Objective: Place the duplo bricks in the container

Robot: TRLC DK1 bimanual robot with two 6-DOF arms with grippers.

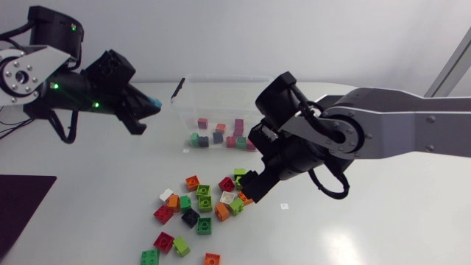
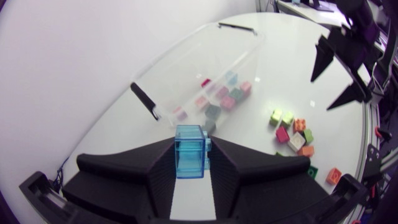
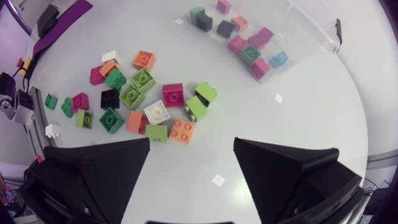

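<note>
**brickfan:** So where was the blue brick (image 2: 190,151) at that point? Already in the container (image 1: 221,82)?

**tabletop_tom:** Nope. The left pincer (image 1: 151,107) was clenched on it, one finger on each side, and the see-through brick stuck up between them. It hung just outside the container's left end, near the black latch (image 1: 177,90) on that rim. From the wrist camera, the container's open top lay straight ahead of that pincer.

**brickfan:** And the other arm?

**tabletop_tom:** The right pincer (image 3: 192,142) was released, fingers spread wide with nothing between them. It hovered over the tabletop (image 1: 383,228) on the near side of the container, at the edge of the loose bricks (image 1: 200,205). Most of them lay just ahead of its fingers.

**brickfan:** Anything in the container yet?

**tabletop_tom:** Yeah, the bricks inside (image 1: 218,137) were a small bunch on the container floor. They were mostly pink, plus green, dark grey, an orange-ish one and a light blue one. The loose ones sat well apart from the container's near wall. They were a mix of red, orange, green, black and white, with a few stragglers farther from the container than the main cluster.
</note>
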